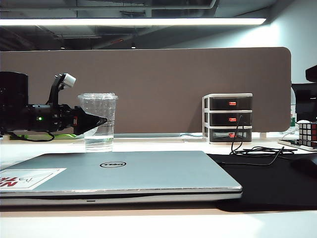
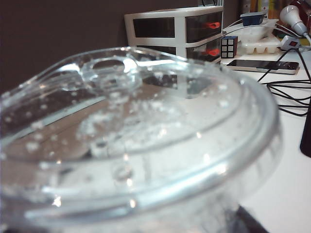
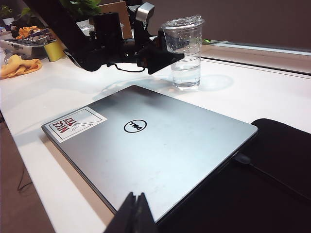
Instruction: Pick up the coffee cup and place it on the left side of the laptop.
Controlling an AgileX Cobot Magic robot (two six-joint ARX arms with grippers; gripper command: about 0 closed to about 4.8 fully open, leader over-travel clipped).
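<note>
The coffee cup point(image 1: 98, 130), a clear lidded cup with a little water, stands on the white table behind the closed silver laptop point(image 1: 148, 171). My left gripper point(image 1: 101, 121) reaches in level from the left. It is open, one black finger point(image 3: 165, 58) passing the cup's near side at mid height and the other hidden behind the cup. The droplet-covered lid point(image 2: 141, 141) fills the left wrist view. The cup point(image 3: 185, 53) rests on the table. My right gripper point(image 3: 137, 206) is shut and empty, held level well above the table.
A three-drawer unit point(image 1: 228, 118) stands at the back right before the brown partition point(image 1: 148, 84). Black cables point(image 1: 252, 151) trail onto a black mat point(image 1: 267, 183) right of the laptop. A puzzle cube point(image 1: 307, 132) sits far right. A phone point(image 2: 262, 64) lies near the drawers.
</note>
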